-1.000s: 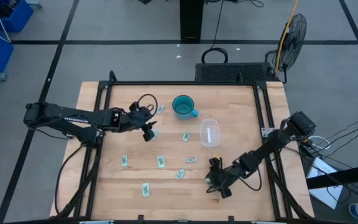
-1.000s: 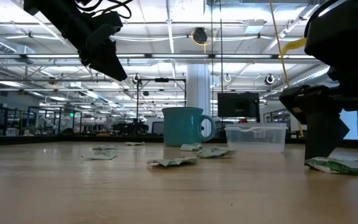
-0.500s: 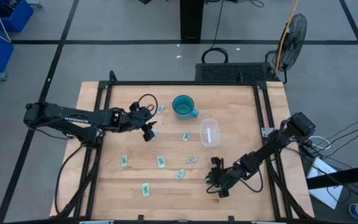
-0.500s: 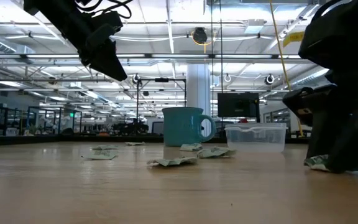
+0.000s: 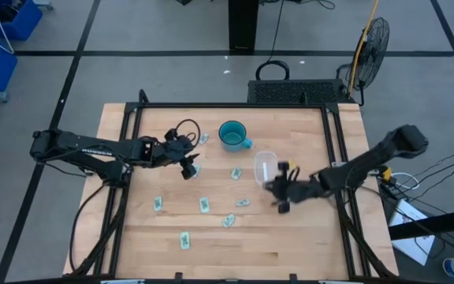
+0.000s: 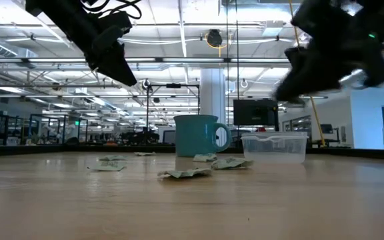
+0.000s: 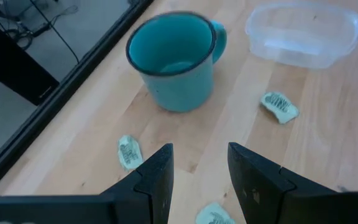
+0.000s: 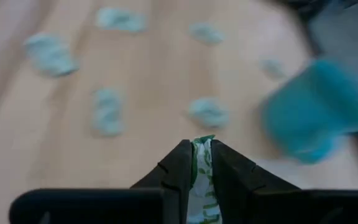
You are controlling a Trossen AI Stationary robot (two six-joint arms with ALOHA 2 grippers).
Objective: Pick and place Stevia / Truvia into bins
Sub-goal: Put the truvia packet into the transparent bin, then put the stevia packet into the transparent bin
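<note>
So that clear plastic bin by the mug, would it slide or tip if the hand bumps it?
The clear bin is thin-walled and looks nearly empty, so it is probably light and would likely slide on the smooth wooden table. It sits low and wide, so tipping seems unlikely. The right hand, gripping a packet, is beside it.

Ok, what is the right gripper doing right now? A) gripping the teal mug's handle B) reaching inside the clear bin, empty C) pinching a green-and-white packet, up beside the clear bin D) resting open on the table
C: in the right wrist view the right gripper is shut on a packet, and the high view puts it beside the clear bin.
</note>
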